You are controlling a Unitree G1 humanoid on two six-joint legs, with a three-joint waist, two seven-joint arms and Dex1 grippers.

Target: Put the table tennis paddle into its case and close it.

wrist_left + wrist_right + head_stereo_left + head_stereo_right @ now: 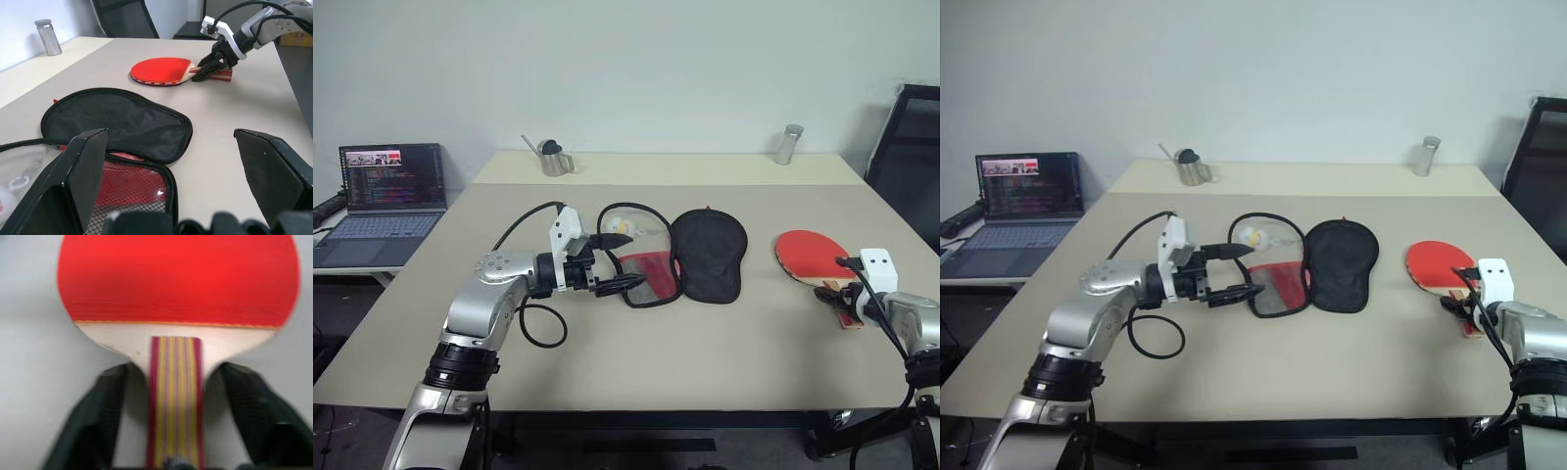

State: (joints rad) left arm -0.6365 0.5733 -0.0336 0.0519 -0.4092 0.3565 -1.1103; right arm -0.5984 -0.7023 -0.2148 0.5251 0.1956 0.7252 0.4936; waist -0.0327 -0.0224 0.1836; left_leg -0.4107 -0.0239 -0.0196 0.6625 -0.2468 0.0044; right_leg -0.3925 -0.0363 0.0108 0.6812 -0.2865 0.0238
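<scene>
Right gripper (176, 416) is straddling the paddle (811, 253) handle near the worktop's (636, 352) right edge, fingers spread, not pinching yet; closing off-centre could skid it off.

Left gripper (619, 260) is hanging spread by the case (705, 257).

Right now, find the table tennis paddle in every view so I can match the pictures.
Left eye view: paddle right of the open case.
Right eye view: same place.
Left wrist view: past the case, at the right end effector.
Right wrist view: handle between the fingers.
Shared landmark: the paddle's red face.
</scene>
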